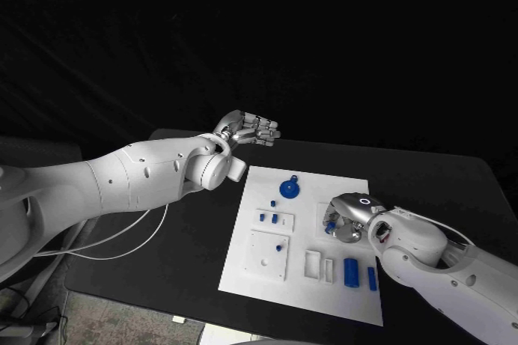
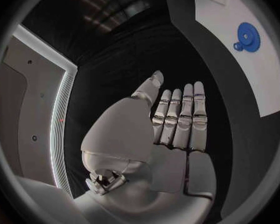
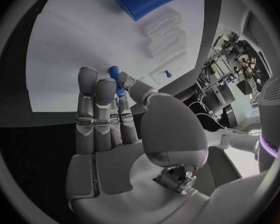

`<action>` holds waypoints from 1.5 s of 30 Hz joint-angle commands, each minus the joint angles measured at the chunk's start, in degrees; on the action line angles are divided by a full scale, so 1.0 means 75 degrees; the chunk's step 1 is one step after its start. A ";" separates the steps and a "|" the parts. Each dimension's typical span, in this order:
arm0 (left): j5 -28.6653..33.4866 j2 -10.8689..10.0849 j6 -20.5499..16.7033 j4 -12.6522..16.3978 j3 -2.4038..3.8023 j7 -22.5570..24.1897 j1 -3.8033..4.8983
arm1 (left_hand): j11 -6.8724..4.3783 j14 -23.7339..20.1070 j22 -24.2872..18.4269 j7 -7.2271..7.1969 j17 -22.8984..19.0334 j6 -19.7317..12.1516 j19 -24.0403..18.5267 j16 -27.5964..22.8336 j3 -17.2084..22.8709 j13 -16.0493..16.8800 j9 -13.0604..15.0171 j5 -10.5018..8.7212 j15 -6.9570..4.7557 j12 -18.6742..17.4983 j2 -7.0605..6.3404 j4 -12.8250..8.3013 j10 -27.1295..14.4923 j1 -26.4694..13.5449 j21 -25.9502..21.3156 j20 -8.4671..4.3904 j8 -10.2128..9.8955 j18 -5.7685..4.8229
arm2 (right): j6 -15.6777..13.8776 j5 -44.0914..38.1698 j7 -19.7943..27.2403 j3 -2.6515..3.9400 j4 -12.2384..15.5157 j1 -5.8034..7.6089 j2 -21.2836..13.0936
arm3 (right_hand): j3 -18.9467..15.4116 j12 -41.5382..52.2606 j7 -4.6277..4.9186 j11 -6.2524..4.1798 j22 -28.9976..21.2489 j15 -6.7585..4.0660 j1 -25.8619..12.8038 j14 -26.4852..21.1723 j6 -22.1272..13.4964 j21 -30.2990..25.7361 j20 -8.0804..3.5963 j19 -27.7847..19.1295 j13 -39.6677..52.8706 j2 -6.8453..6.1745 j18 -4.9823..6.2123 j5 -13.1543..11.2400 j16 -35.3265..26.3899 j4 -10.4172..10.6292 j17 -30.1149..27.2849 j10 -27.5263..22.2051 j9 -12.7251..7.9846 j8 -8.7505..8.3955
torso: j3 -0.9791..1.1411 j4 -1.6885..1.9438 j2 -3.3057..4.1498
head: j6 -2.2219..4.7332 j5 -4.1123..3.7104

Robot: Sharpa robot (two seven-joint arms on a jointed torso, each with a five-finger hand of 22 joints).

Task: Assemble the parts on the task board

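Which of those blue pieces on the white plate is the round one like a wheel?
The blue gear near the task board's far edge, lying alone. The other blue parts are small pegs or cylinders lying flat.

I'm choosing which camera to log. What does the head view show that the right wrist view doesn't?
Head view alone: the left robot hand raised beyond the task board, fingers straight and holding nothing, and the blue gear. Both: a small blue part pinched at the right robot hand's fingertips, the board, the right robot hand and the blue cylinder beside the clear blocks.
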 commanded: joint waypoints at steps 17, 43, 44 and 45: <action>-0.0035 0.0009 0.0125 -0.0011 0.0006 0.0031 0.0010 | 0.0024 -0.0046 -0.0012 0.0001 -0.0011 -0.0023 -0.0036 -0.0038 0.0017 0.0006 0.0006 0.0010 -0.0007 0.0036 0.0035 0.0016 -0.0023 0.0003 -0.0032 0.0000 -0.0005 0.0082 | -0.1158 -0.0230 -0.0085 0.0166 0.0985 -0.0014 -0.0123 | 0.0089 -0.0004 0.0001 -0.0295 0.0230 -0.0082 0.0033 0.0027 0.0115 0.0058 -0.0088 0.0232 0.0009 0.0040 0.0078 -0.0011 -0.0096 0.0072 0.0088 0.0396 -0.0019 -0.0020 | -0.0004 -0.0001 -0.0001 | -0.0018 0.0130; 0.0003 0.0277 0.0199 -0.0062 0.0004 0.0003 0.0010 | 0.0022 -0.0048 -0.0010 0.0002 -0.0011 -0.0010 -0.0040 -0.0038 0.0021 0.0006 0.0006 0.0004 -0.0013 0.0037 0.0055 -0.0014 -0.0014 -0.0001 -0.0029 -0.0005 -0.0004 0.0077 | -0.1106 -0.0438 0.0287 -0.0339 0.0961 -0.0662 0.1389 | 0.0135 -0.0006 -0.0001 -0.0291 0.0291 -0.0101 0.0000 0.0037 0.0111 0.0001 -0.0104 0.0242 0.0008 0.0057 0.0092 -0.0011 -0.0154 0.0020 0.0093 0.0380 -0.0021 -0.0020 | -0.0013 0.0009 -0.0001 | -0.0122 0.0528; 0.0003 0.0278 0.0200 -0.0061 0.0004 0.0003 0.0010 | 0.0022 -0.0048 -0.0010 0.0002 -0.0011 -0.0010 -0.0040 -0.0038 0.0021 0.0006 0.0006 0.0004 -0.0013 0.0037 0.0055 -0.0014 -0.0014 -0.0001 -0.0029 -0.0005 -0.0004 0.0077 | -0.1105 -0.0439 0.0289 -0.0342 0.0950 -0.0680 0.1406 | 0.0135 -0.0006 0.0001 -0.0290 0.0295 -0.0104 -0.0004 0.0036 0.0112 -0.0005 -0.0107 0.0242 0.0008 0.0059 0.0093 -0.0011 -0.0158 0.0015 0.0093 0.0379 -0.0020 -0.0020 | -0.0013 0.0009 -0.0001 | -0.0122 0.0528; 0.0003 0.0280 0.0200 -0.0059 0.0003 0.0003 0.0010 | 0.0022 -0.0048 -0.0010 0.0002 -0.0011 -0.0010 -0.0040 -0.0038 0.0021 0.0006 0.0006 0.0004 -0.0013 0.0037 0.0055 -0.0014 -0.0014 -0.0001 -0.0029 -0.0005 -0.0004 0.0077 | -0.1100 -0.0441 0.0294 -0.0349 0.0924 -0.0725 0.1447 | 0.0134 -0.0006 0.0001 -0.0289 0.0296 -0.0104 -0.0005 0.0036 0.0112 -0.0006 -0.0107 0.0242 0.0008 0.0059 0.0094 -0.0011 -0.0159 0.0014 0.0094 0.0378 -0.0020 -0.0020 | -0.0011 0.0008 0.0000 | -0.0131 0.0547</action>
